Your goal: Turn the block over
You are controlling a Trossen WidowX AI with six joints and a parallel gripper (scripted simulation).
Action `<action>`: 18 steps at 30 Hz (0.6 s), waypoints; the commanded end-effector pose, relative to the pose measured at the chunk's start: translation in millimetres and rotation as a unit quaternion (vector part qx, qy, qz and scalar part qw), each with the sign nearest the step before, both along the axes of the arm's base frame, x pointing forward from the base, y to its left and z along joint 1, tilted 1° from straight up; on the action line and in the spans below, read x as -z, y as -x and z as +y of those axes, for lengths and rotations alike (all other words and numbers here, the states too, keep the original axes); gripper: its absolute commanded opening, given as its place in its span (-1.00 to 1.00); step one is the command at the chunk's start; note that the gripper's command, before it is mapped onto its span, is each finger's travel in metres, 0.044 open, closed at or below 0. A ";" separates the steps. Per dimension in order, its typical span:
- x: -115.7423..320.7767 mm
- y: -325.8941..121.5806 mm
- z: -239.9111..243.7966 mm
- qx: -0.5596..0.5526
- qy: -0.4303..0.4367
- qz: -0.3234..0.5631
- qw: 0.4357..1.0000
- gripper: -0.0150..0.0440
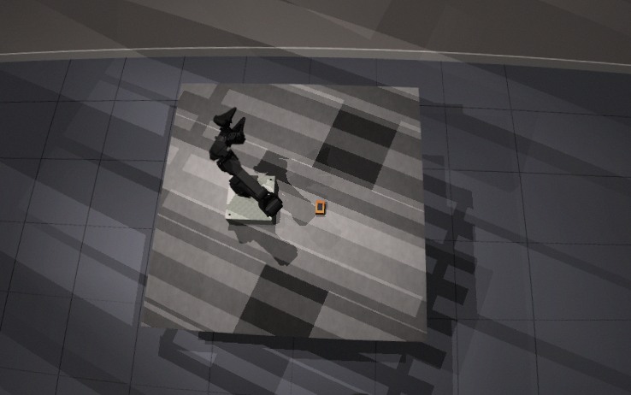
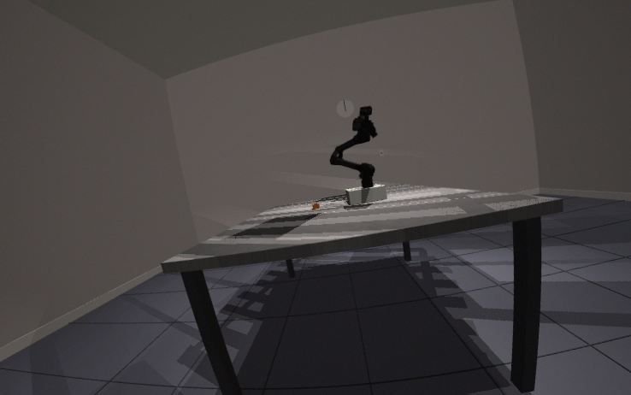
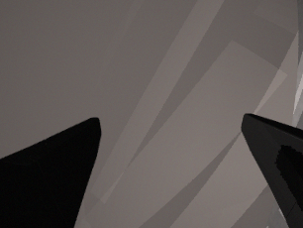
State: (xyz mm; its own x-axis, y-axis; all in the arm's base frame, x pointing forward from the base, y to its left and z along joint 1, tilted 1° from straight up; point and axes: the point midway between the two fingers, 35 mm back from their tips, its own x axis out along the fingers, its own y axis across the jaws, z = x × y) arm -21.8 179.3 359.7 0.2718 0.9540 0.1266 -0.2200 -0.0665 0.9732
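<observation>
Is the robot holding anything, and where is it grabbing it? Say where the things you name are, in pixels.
Nothing is held: the gripper (image 1: 240, 113) (image 3: 172, 123) is open, and the orange block (image 1: 320, 207) (image 2: 315, 205) is on the table (image 1: 372, 297) (image 2: 362, 232).

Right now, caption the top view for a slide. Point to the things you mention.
Open gripper (image 1: 239, 114) (image 3: 172, 123) held away from the orange block (image 1: 320, 207) (image 2: 315, 205), which rests dark-marked side up on the table (image 1: 372, 223) (image 2: 372, 242).

Block (image 1: 320, 207) (image 2: 315, 205): orange | dark-marked face up | resting on table (image 1: 372, 242) (image 2: 353, 242)

My arm (image 1: 249, 181) (image 2: 348, 162) is looking like matt plastic; the table (image 1: 372, 279) (image 2: 372, 242) is showing mottled stone-grey (rather dull).
</observation>
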 end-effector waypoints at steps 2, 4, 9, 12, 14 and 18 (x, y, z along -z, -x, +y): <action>-1.2 -0.1 3.4 0.010 0.005 -0.020 1.000 1.00; -3.4 -1.3 13.5 0.037 0.023 -0.072 0.996 1.00; -1.8 -12.8 46.3 0.102 0.094 -0.202 0.970 1.00; 4.3 -26.6 67.8 0.133 0.152 -0.265 0.943 1.00; 10.5 -39.2 82.0 0.150 0.195 -0.301 0.921 1.00; 27.9 -73.0 106.9 0.174 0.288 -0.354 0.873 1.00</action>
